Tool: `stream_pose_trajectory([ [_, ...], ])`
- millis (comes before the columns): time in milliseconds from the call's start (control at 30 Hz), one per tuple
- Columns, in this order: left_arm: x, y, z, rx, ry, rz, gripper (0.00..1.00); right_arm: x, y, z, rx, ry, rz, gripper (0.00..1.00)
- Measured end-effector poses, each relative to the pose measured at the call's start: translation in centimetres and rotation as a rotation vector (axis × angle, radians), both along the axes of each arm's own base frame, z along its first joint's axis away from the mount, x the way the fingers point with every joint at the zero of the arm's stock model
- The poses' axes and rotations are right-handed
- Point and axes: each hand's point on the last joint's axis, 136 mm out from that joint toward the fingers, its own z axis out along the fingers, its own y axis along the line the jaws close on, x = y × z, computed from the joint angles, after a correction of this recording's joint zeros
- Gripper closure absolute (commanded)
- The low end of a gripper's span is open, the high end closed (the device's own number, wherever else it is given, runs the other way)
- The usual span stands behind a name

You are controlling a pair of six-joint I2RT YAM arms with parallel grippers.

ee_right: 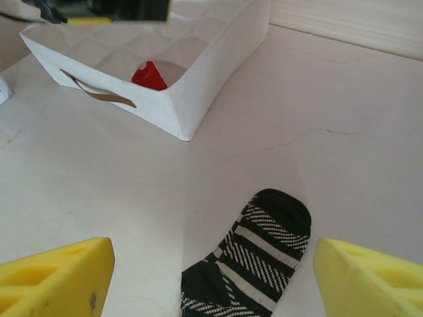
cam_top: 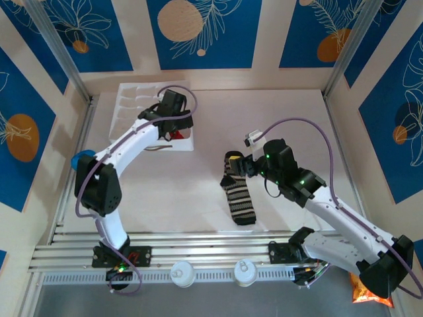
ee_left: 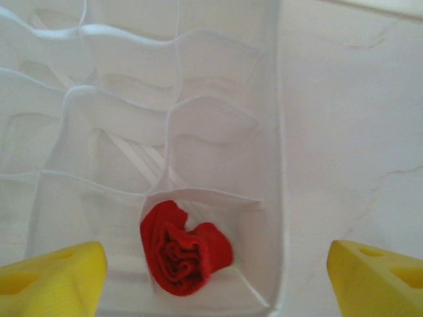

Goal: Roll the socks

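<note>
The red sock (ee_left: 185, 247) lies rolled into a tight coil in the near right compartment of the white tray (ee_left: 281, 165). My left gripper (ee_left: 215, 277) hangs open above it, one yellow finger (ee_left: 53, 277) on each side, touching nothing. From the top view the red sock (cam_top: 178, 136) peeks out beside the left gripper (cam_top: 173, 119). The black and grey striped sock (cam_top: 238, 191) lies flat on the table, toe end toward the back. My right gripper (ee_right: 211, 281) hovers open over its toe (ee_right: 264, 244), the fingers (ee_right: 370, 277) wide apart and clear of the fabric.
The tray (cam_top: 132, 105) sits at the back left of the white table, its near wall (ee_right: 158, 109) with a brown strap handle facing the front of the table. Patterned walls enclose the table. Bare table surface lies between the tray and the striped sock.
</note>
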Motion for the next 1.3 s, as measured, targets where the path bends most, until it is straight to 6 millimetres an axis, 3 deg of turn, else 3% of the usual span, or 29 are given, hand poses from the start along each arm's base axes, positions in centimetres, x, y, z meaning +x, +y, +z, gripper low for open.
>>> stream_pose_trajectory([
  [33, 0.0, 0.0, 0.4, -0.026, 0.007, 0.006, 0.39, 0.0, 0.0, 0.0, 0.001, 0.003, 0.001, 0.23],
  [100, 0.1, 0.4, 0.8, -0.090, 0.035, 0.030, 0.65, 0.1, -0.1, 0.1, 0.006, 0.006, 0.001, 0.25],
  [200, 0.7, 1.7, 0.3, -0.151, 0.106, 0.079, 0.82, 0.2, -0.2, 0.6, 0.022, 0.009, 0.004, 0.29],
  [333, 0.9, 2.3, -2.8, -0.193, 0.219, 0.131, 0.83, 0.4, -0.4, 1.4, 0.049, 0.018, 0.004, 0.32],
  [400, 0.5, 2.0, -4.8, -0.204, 0.289, 0.139, 0.83, 0.4, -0.5, 1.5, 0.060, 0.027, 0.004, 0.33],
  [600, 0.1, 0.4, -8.3, -0.248, 0.393, 0.126, 0.82, 0.0, -0.9, 0.6, 0.069, 0.087, -0.006, 0.34],
  [700, 0.4, -0.4, -9.1, -0.271, 0.409, 0.114, 0.73, -0.2, -1.6, -0.3, 0.067, 0.133, -0.038, 0.37],
  [733, 0.4, -0.5, -9.1, -0.274, 0.408, 0.117, 0.64, -0.2, -2.0, -0.8, 0.063, 0.151, -0.055, 0.38],
  [900, -0.2, -0.7, -7.3, -0.260, 0.366, 0.125, 0.36, -1.1, -4.0, -5.8, 0.023, 0.296, -0.137, 0.43],
  [1033, -2.0, -0.4, -3.0, -0.257, 0.283, 0.111, 0.25, -3.2, -4.2, -11.0, 0.006, 0.459, -0.139, 0.43],
  [1167, -4.4, -0.5, 1.9, -0.305, 0.160, 0.066, 0.24, -4.2, -3.7, -14.2, -0.023, 0.576, -0.148, 0.46],
  [1300, -7.5, -0.9, 3.6, -0.370, 0.115, 0.024, 0.26, -4.1, -2.7, -16.3, -0.043, 0.664, -0.173, 0.47],
])
